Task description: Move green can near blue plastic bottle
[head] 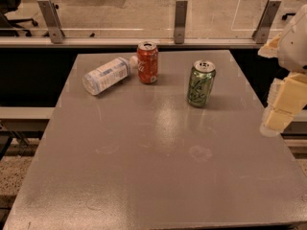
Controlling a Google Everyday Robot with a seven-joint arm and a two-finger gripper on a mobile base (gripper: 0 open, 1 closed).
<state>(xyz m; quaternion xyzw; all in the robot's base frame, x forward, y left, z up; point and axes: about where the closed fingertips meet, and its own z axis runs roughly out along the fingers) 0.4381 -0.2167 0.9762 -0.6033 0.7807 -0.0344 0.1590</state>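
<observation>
The green can [201, 83] stands upright on the right-centre of the grey table [153, 166], with pale swirly markings and a silver top. The blue plastic bottle [107, 74] lies on its side at the back left, its white cap pointing toward a red soda can [147, 62]. The gripper [283, 104] is at the right edge of the view, a pale blocky shape hanging beside the table's right edge, well right of the green can and touching nothing.
The red soda can stands upright right next to the bottle's cap. A glass railing with metal posts [181, 14] runs behind the table's far edge. The floor drops away at the table's left and right sides.
</observation>
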